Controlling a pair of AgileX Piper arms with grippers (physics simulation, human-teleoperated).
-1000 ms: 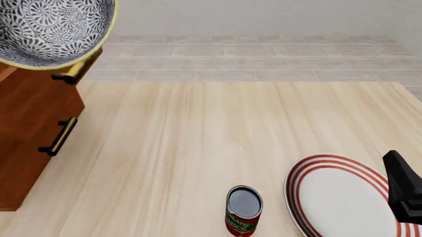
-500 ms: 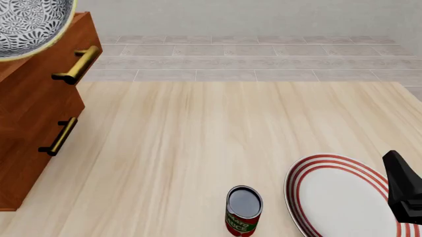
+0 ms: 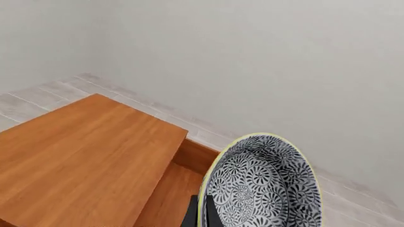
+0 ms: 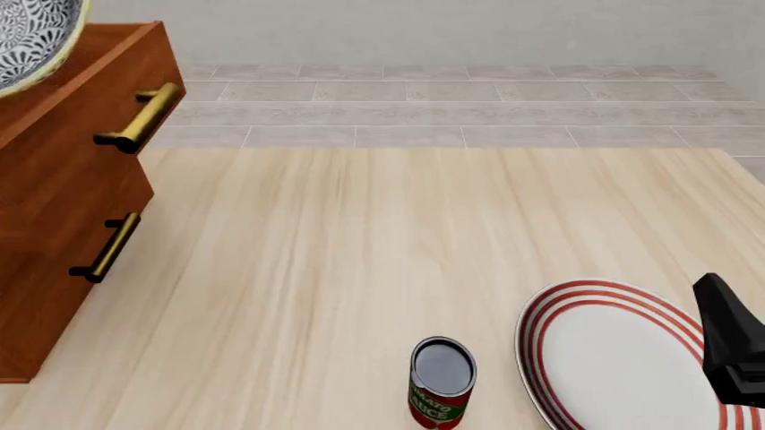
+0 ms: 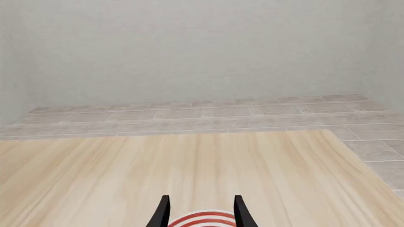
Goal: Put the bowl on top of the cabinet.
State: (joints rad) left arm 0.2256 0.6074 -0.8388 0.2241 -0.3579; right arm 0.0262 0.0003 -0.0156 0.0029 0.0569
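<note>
The bowl [image 4: 27, 40], grey-and-white floral with a yellowish rim, shows only in part at the front view's top left corner, above the reddish-brown cabinet [image 4: 60, 197]. In the left wrist view the bowl [image 3: 265, 184] is tilted on edge, and my left gripper [image 3: 200, 210] is shut on its rim above the cabinet top [image 3: 82, 161]. The bowl is held clear of the wood. My right gripper [image 5: 202, 213] stands open with nothing between its fingers, low over the plate at the front right [image 4: 732, 345].
A white red-ringed plate [image 4: 615, 358] lies at the table's front right. A tomato-sauce can [image 4: 442, 381] stands upright just left of it. Brass bar handles [image 4: 141, 116] stick out from the cabinet's drawer fronts. Beyond the table are a tiled floor and a wall.
The bowl has moved left in the left gripper, sliding mostly out of the front view's top left corner and further over the cabinet. The right arm has not moved.
</note>
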